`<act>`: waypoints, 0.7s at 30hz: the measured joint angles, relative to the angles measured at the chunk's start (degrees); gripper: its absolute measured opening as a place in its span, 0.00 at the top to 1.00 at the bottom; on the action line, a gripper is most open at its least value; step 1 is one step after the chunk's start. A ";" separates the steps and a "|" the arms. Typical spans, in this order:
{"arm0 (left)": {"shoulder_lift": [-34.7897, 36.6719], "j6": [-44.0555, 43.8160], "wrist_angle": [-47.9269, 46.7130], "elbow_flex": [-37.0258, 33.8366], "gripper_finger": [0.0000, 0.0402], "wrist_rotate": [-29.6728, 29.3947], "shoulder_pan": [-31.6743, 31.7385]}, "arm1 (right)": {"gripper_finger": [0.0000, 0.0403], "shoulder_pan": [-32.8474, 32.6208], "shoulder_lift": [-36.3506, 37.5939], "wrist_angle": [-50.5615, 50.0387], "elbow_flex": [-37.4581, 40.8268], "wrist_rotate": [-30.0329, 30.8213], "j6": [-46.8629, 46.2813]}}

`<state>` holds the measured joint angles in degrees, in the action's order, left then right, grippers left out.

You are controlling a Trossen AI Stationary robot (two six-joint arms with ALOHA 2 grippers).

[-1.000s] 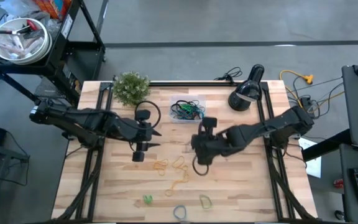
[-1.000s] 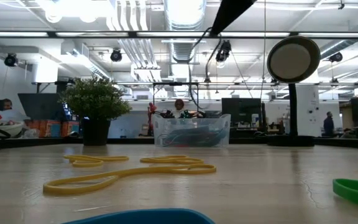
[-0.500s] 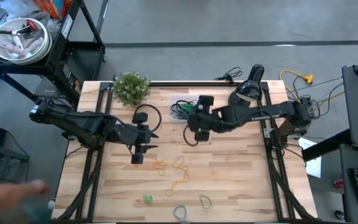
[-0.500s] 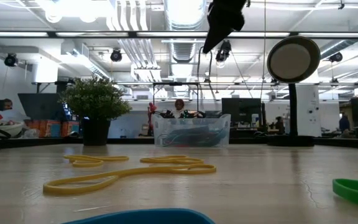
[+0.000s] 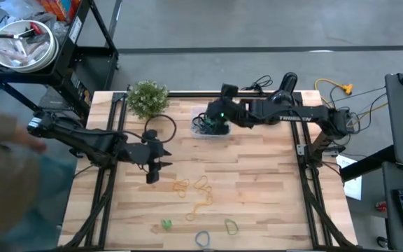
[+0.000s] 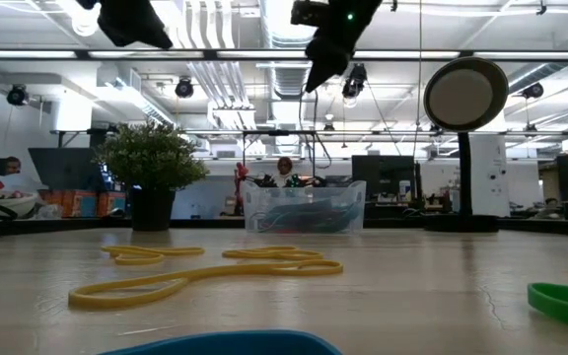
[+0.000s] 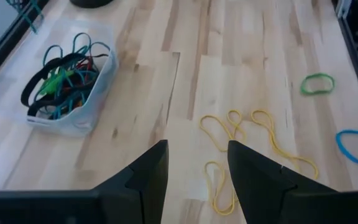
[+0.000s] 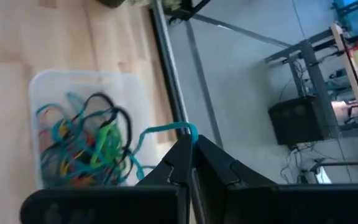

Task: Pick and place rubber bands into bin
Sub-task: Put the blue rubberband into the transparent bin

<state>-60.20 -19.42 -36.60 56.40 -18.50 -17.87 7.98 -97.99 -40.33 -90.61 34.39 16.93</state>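
Teal band (image 8: pixel 166 129) pinched in the right gripper (image 8: pixel 190 149), fingers clamped, above the bin (image 8: pixel 82 127) edge (could drop outside); left gripper (image 7: pixel 197 165), fingers apart, hovers near yellow bands (image 7: pixel 241 134) on the table (image 7: pixel 247 56)

high: we look straight down | low: we face level across table (image 6: pixel 412 286) | wrists: we peer past fingers | all share bin (image 5: pixel 212 123)

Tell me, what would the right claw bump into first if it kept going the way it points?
Probably the bin. The right claw is shut on a blue band and aims down at the bin, with only air between. The exact landing spot is hard to judge; it might hit the rim.
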 joint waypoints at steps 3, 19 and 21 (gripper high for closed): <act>2.12 -1.38 2.19 -2.85 0.63 -0.71 0.00 | 0.98 2.37 -0.03 3.79 0.92 -2.47 0.83; 3.70 -8.89 2.79 -7.30 0.63 -1.95 0.00 | 0.98 9.17 -0.12 18.70 12.88 -13.77 -0.85; 3.34 -8.85 3.15 -7.30 0.63 -1.95 0.00 | 0.98 9.86 -0.12 20.28 14.88 -14.30 -1.80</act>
<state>-56.86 -28.27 -33.45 49.10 -20.45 -17.87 17.84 -98.10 -20.05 -75.73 20.09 15.13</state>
